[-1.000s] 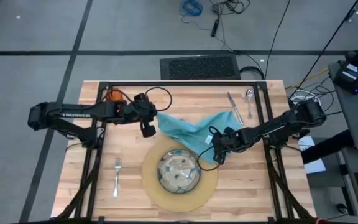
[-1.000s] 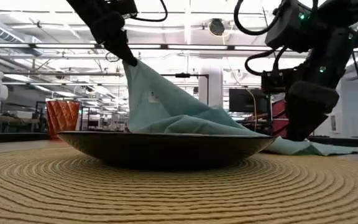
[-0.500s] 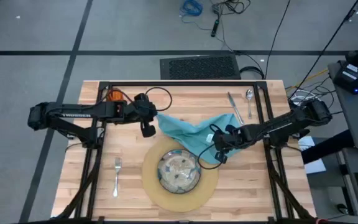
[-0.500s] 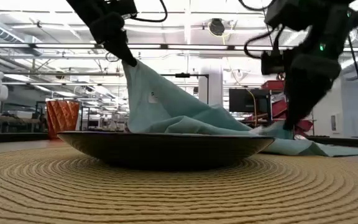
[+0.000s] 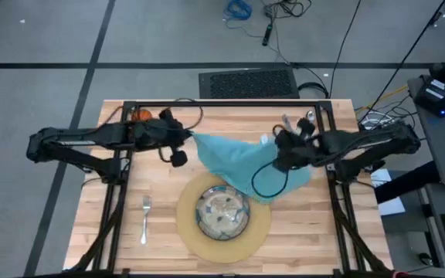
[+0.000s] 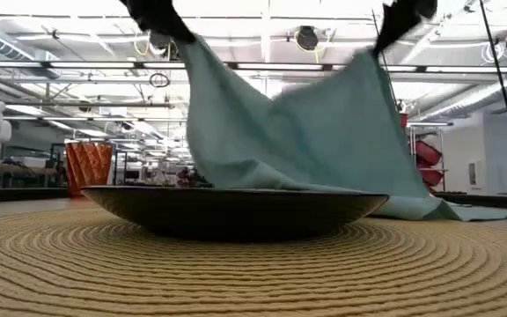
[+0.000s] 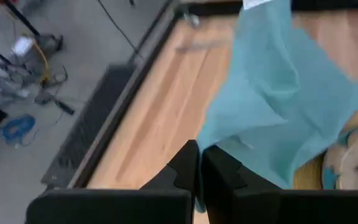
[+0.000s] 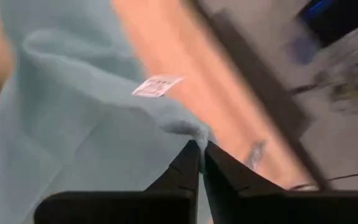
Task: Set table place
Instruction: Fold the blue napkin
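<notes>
1. Teal napkin [image 5: 242, 161] is held up off the surface [image 5: 114, 232], stretched between two corners; its lower edge sags behind the plate [image 5: 222, 213] and partly over the tan mat [image 5: 188, 232] on the right-arm side.
2. Left claw [image 5: 184, 143] is clenched on one napkin corner; left wrist view shows its fingers pinched together with cloth running out from them.
3. Right claw [image 5: 284, 147] is clenched on the opposite corner, the one near the white tag [image 8: 156, 85]; fingers closed on the fold.
4. Key relation: the napkin's long axis runs claw to claw across the surface, on the far side of the plate. Both claws are about level in the low view, cloth hanging between.
5. Fork [image 5: 145, 216] lies left of the mat; the knife [image 5: 286, 123] is at the far right edge behind the right arm, orange cup [image 5: 140, 116] far left.
6. Judgement: next move likely needs both claws shifting together to lay the napkin flat beside the plate; uneven travel would bunch it or drag it over the plate.
</notes>
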{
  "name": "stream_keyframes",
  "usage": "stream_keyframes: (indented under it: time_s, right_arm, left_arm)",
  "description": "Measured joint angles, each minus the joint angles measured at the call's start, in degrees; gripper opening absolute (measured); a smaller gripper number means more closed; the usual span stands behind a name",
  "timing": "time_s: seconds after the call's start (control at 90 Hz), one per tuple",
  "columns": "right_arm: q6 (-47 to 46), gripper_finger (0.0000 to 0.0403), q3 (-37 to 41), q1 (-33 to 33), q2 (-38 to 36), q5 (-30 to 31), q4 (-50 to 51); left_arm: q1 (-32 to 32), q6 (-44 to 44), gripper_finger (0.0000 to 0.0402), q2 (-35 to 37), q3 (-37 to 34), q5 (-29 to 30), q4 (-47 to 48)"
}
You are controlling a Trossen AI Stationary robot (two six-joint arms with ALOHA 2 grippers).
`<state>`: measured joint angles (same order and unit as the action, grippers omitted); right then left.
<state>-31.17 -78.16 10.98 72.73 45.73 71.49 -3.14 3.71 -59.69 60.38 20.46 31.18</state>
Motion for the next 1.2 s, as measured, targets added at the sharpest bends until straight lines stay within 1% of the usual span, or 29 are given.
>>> stream_keyframes:
  time_s: [0.122, 0.267, 0.5, 0.633, 0.833, 0.922, 1.0, 1.111, 1.2]
  right_arm:
    - [4.3, 0.0, -8.6, 0.0, 0.0, 5.6, 1.8]
    - [10.0, 0.0, -16.5, 0.0, 0.0, 8.6, 1.2]
    - [14.8, 0.0, -24.2, 0.0, 0.0, 10.3, -0.6]
    - [17.4, 0.0, -28.0, -0.1, 0.1, 11.3, -0.6]
    - [22.0, 0.0, -35.4, -2.9, 0.6, 10.2, -2.6]
    - [23.0, 0.0, -36.8, -3.6, 1.2, 8.0, -3.9]
    - [22.6, 0.0, -36.6, -3.6, 2.0, 6.4, -3.0]
    - [18.0, 0.0, -34.9, -2.3, 3.5, 4.6, 0.8]
    - [13.3, 0.0, -31.9, -0.6, 4.7, 3.7, 4.9]
  left_arm:
    - [1.2, -0.3, 0.0, 3.4, 1.8, 2.4, 2.3]
    - [2.5, -0.4, 0.0, 6.2, 3.9, 5.9, 4.1]
    - [3.7, 0.1, 0.0, 8.1, 9.8, 7.0, 5.8]
    - [4.0, 1.2, 0.0, 8.1, 15.2, 7.8, 9.2]
    - [3.9, 2.7, 0.0, 7.4, 22.4, 9.2, 10.5]
    - [3.9, 2.6, 0.0, 6.7, 24.0, 9.3, 10.3]
    - [3.9, 2.2, 0.0, 6.5, 24.0, 9.2, 11.1]
    - [4.0, -1.4, 0.0, 6.4, 22.4, 8.6, 15.0]
    - [4.7, -3.1, 0.0, 5.4, 19.2, 8.5, 15.9]
